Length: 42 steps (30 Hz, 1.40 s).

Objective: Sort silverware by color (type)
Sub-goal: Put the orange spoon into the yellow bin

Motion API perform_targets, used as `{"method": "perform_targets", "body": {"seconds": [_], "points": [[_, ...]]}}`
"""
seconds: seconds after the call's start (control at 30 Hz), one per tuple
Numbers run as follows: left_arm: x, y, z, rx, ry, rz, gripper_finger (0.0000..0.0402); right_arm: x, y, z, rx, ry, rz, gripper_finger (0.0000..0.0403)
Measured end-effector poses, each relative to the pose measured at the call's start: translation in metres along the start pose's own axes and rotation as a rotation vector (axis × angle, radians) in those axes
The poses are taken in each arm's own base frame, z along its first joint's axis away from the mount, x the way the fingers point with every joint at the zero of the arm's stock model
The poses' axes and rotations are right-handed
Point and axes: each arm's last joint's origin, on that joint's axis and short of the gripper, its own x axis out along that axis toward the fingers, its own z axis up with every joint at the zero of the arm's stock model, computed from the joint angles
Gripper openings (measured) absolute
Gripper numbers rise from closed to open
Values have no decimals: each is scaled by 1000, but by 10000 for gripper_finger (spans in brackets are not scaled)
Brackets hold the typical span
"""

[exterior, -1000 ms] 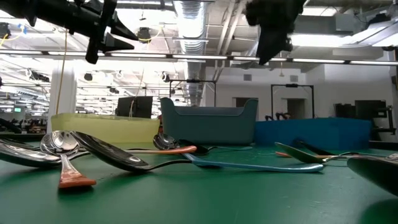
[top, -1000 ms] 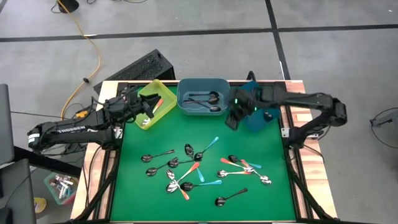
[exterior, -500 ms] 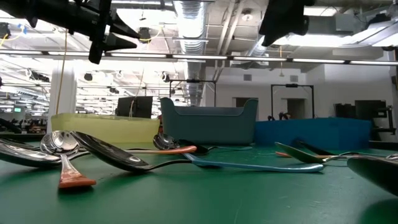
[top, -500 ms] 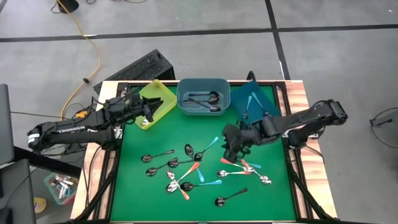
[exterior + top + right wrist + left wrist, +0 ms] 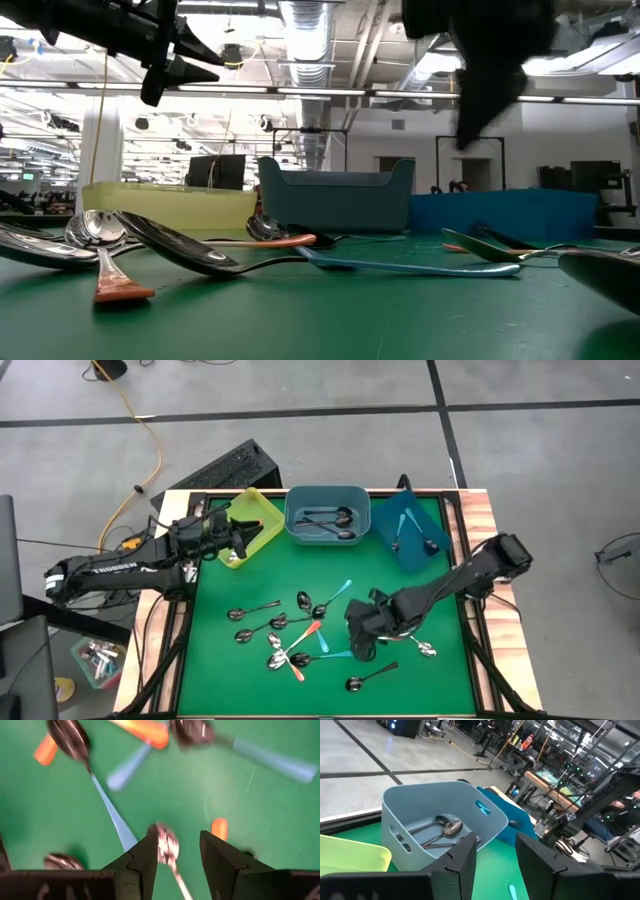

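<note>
Several spoons point(image 5: 300, 635) with orange, teal or dark handles lie scattered on the green mat point(image 5: 220, 670). My right gripper point(image 5: 360, 642) hangs open above the heap's right part, pointing steeply down. In the right wrist view a shiny spoon bowl point(image 5: 165, 845) lies on the mat below the gap between its fingers point(image 5: 175, 860), beside a teal handle point(image 5: 112, 812). My left gripper point(image 5: 240, 540) waits open and nearly level over the yellow bin point(image 5: 255, 520) at the far left, nothing between its fingers point(image 5: 495, 870).
Three bins stand along the far edge. The yellow one is on the left, and a grey-blue bin point(image 5: 325, 515) in the middle holds dark spoons. A blue bin point(image 5: 408, 532) on the right holds teal spoons. The mat's near left part lies bare.
My right gripper has swung from over the blue bin at the far right toward the near edge and to the left. It has sunk as it went and now hangs over the scattered spoons. It stays open. The spoons have not moved.
</note>
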Motion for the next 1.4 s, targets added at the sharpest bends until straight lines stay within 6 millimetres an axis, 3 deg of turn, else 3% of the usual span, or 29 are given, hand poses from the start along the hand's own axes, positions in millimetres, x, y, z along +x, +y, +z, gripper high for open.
{"method": "perform_targets", "body": {"seconds": [0.37,0.57,0.87,1.17,1.4], "points": [[0,0,0,4,-9,13,121,27,-7,-15,-91,246,-54,156],[0,1,0,11,-14,21,121,40,-34,-34,-73,374,-61,156],[0,2,1,-9,-48,70,121,30,-61,-55,-108,339,-43,156],[0,3,2,-36,-67,93,121,26,-113,-64,69,344,-176,156],[0,3,2,-60,-67,92,121,8,-101,-51,-10,147,19,156]]}}
